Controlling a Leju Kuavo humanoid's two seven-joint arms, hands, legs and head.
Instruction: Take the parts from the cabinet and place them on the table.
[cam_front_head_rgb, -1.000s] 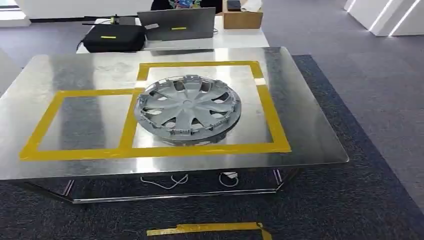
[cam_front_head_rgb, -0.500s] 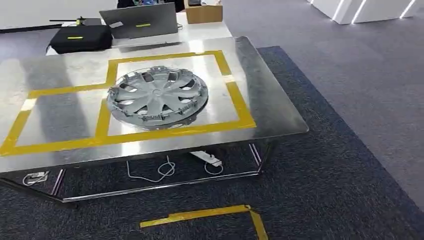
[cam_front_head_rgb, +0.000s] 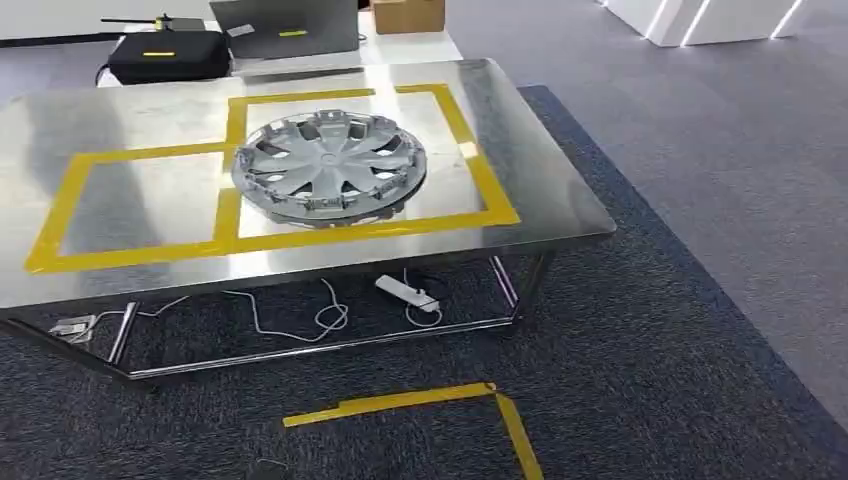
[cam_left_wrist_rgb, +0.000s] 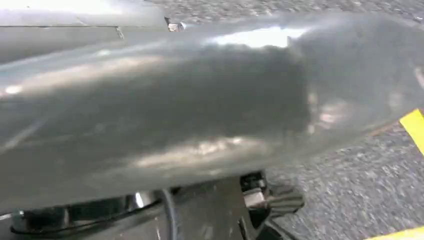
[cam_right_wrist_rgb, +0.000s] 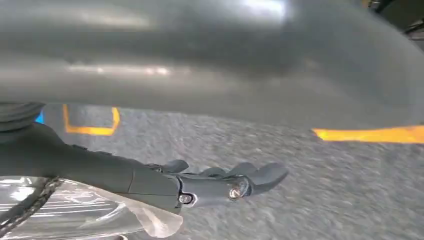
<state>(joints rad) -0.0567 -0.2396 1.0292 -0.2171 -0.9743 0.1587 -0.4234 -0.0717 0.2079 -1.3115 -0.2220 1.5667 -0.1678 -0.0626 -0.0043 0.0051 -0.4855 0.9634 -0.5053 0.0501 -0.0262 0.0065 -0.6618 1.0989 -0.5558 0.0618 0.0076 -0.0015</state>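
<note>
A silver wheel hubcap lies flat on the shiny metal table, inside the right-hand one of two yellow tape frames. The left-hand frame holds nothing. In the right wrist view my right hand hangs over the dark carpet with its fingers stretched out and nothing in them. In the left wrist view the picture is blurred; dark parts that may be my left hand hang over the carpet, and how its fingers lie is unclear.
A white power strip and cables lie under the table. Yellow tape marks the carpet in front of it. Behind the table a second table carries a black bag, a laptop and a cardboard box. Open carpet spreads to the right.
The whole picture has shifted: the camera turned right and drew back, so the table now sits further left and up. The hubcap keeps its place on the table.
</note>
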